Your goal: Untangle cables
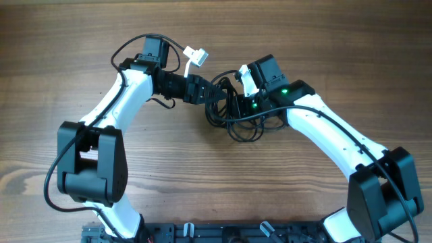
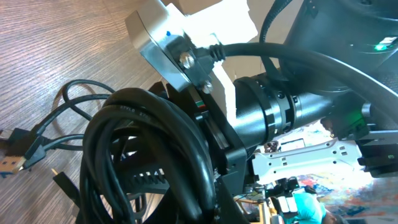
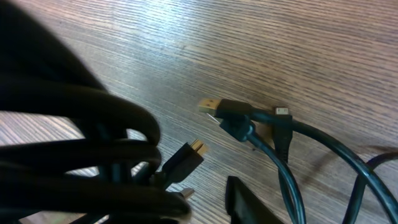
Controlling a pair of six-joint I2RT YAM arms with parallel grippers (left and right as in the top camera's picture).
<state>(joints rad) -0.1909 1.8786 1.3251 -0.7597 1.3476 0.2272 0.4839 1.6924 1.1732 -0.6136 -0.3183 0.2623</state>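
Note:
The cables [image 1: 233, 118] are a tangle of thin black cords at the table's middle, with loops trailing toward the front. My left gripper [image 1: 206, 91] reaches in from the left and is shut on the cables. In the left wrist view the thick coil [image 2: 149, 149] crosses my jaws [image 2: 186, 199], and loose plugs [image 2: 18, 158] lie on the wood. My right gripper [image 1: 237, 101] meets the tangle from the right. In the right wrist view the coil [image 3: 81, 162] hides one finger. Only the other finger [image 3: 249, 205] shows, apart from the coil. Gold-tipped plugs [image 3: 217, 109] lie ahead.
The table [image 1: 324, 40] is brown wood. A white camera bracket sticks out near the left arm's wrist. The right arm's wrist and camera [image 2: 280, 112] fill the space close behind the coil. Arm bases stand at the front edge [image 1: 223, 233].

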